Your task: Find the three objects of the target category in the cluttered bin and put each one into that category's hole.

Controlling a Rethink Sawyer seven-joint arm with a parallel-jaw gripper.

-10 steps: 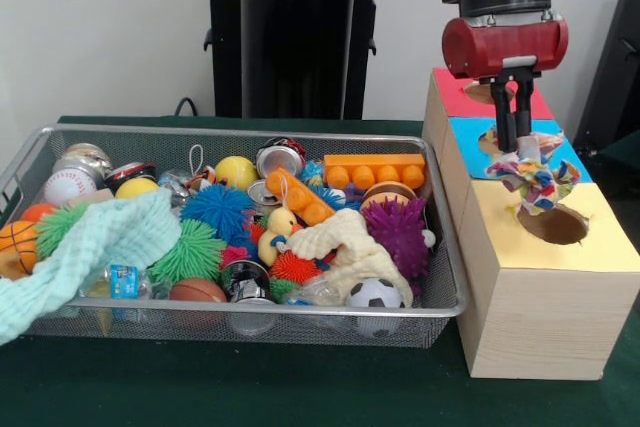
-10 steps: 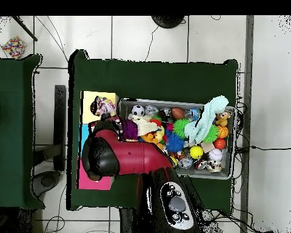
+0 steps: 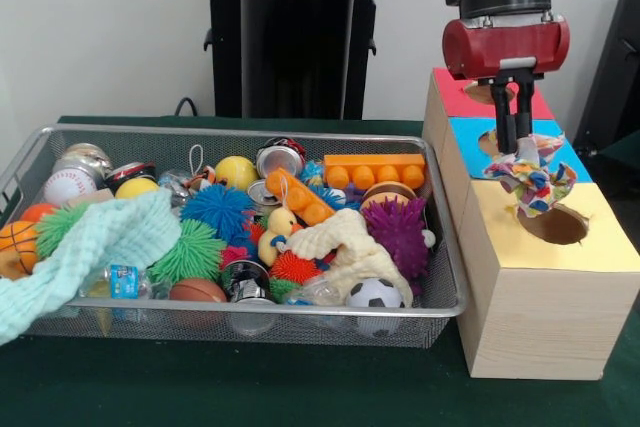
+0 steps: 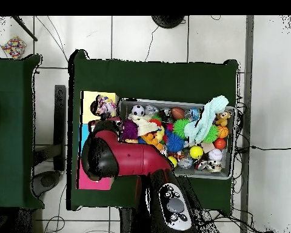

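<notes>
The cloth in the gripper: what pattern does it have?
The cloth is white with bright multicoloured patches, clearest in the front view.

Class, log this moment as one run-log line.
claw: shut on dotted cloth | position: above yellow box's hole | cloth: not yet dropped | wire bin: cluttered

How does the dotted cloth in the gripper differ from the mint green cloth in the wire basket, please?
The dotted cloth is white with multicoloured patches; the mint green cloth is one plain colour. The dotted one hangs bunched from the gripper above the yellow box's hole; the mint one drapes over the basket's edge and looks larger. Both are soft fabric.
</notes>
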